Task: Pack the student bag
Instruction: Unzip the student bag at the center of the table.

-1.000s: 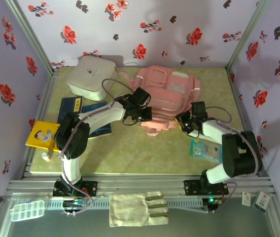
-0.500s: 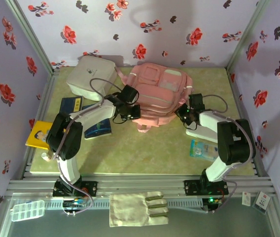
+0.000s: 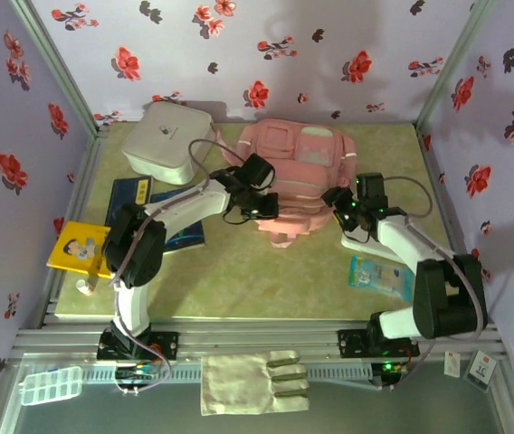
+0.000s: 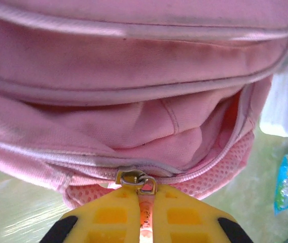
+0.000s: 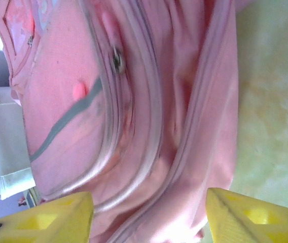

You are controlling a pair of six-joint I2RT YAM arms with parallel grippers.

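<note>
- One step is running, apparently: unzipping the backpack (image 3: 298,163).
- Left gripper (image 4: 139,198) is pinching the zipper pull (image 4: 135,180), bag's 7 o'clock.
- Right gripper (image 5: 146,217) is standing spread, 4 o'clock.
- Next move is probably calling for sliding the pull along its track.

Black-white arms (image 3: 181,213), grey cables (image 3: 192,155), yellow tool fingers (image 4: 108,217).
</note>
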